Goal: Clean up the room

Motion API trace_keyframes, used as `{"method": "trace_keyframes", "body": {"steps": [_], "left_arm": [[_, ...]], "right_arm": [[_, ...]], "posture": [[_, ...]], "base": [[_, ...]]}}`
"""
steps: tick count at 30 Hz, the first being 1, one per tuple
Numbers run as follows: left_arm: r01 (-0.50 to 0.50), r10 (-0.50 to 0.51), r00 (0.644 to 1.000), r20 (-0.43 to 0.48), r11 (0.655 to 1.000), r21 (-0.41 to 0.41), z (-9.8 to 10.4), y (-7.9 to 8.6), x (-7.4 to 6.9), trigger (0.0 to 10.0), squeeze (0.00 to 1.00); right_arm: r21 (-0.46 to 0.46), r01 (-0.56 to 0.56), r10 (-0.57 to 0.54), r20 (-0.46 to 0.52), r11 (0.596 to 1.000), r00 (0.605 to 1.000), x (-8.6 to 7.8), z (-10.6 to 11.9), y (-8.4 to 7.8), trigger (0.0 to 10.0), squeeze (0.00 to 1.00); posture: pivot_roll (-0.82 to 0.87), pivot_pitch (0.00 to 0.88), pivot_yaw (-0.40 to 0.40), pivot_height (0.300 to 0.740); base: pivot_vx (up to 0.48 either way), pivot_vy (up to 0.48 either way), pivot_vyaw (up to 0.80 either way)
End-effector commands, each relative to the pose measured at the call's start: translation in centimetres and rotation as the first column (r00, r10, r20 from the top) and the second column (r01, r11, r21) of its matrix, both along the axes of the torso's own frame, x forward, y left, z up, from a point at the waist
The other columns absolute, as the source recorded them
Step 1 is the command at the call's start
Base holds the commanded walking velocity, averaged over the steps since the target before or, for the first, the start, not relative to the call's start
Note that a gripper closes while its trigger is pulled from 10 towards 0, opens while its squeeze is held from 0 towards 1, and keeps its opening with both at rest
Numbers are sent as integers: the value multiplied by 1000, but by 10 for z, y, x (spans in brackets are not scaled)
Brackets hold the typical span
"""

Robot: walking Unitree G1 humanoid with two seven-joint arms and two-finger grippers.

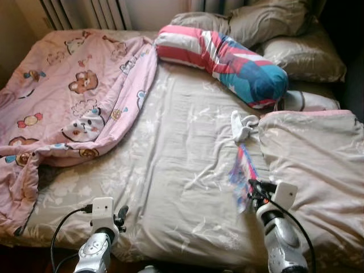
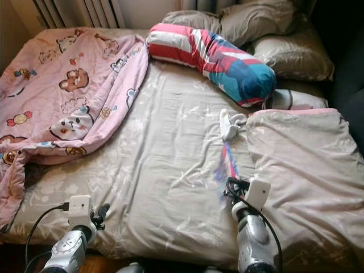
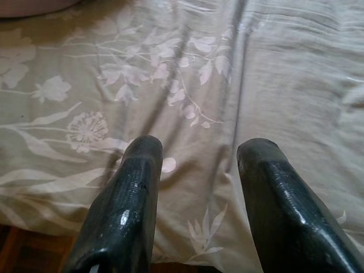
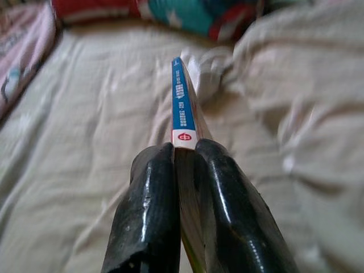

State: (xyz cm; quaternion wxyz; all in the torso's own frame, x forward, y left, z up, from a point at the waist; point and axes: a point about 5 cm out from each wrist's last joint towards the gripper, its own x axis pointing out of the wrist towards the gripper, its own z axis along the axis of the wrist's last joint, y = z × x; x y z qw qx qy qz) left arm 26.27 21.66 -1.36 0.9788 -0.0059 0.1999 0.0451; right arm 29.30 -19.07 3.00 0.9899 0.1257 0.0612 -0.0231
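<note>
Two grippers over the bed (image 1: 170,187), right gripper (image 4: 183,149) jaws clamping a thin book (image 4: 183,114), left gripper (image 3: 199,153) jaws wide.

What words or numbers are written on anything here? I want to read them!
Thin blue-spined book pinched in the right gripper: white print runs along the spine, too small and blurred to read.
Red round logo at the spine's white end: not readable.
Pink cartoon-bear blanket and striped red, white and teal bolster pillow: pictures and patterns, no words.
</note>
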Motion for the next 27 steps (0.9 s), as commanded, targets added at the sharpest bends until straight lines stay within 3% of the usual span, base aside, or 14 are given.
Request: {"method": "trace_keyframes", "body": {"steps": [1, 5, 9, 21, 25, 27], "left_arm": [[9, -9, 1000, -14, 1000, 13, -4, 2, -6, 10000, 0], [32, -32, 999, -21, 999, 13, -5, -1, -7, 10000, 0], [42, -42, 999, -13, 999, 23, -3, 1, -5, 10000, 0], [50, -50, 999, -14, 998, 35, -5, 6, -11, 10000, 0], [51, -50, 999, -12, 998, 35, -5, 6, -12, 10000, 0], [51, -50, 999, -8, 998, 35, -5, 6, -13, 10000, 0]], "right_arm": [[-41, -31, 34, 62, 999, 998, 4, 10, 5, 10000, 0], [-76, -57, 62, 57, 995, 996, 6, 8, 14, 10000, 0], [-51, -26, 29, 57, 998, 998, 9, 9, 16, 10000, 0], [-43, 16, -14, 29, 999, 999, 9, 5, 12, 10000, 0], [-13, 5, -5, 24, 1000, 1000, 10, 5, 15, 10000, 0], [50, 4, -5, 31, 999, 999, 13, 6, 18, 10000, 0]], "posture": [[48, 226, 28, 740], [56, 219, 42, 740], [60, 219, 52, 740], [71, 218, 58, 678], [80, 217, 56, 678], [83, 220, 58, 678]], "base": [[0, 0, 0], [0, 0, 0], [0, 0, 0], [0, 0, 0], [0, 0, 0], [0, 0, 0]]}}
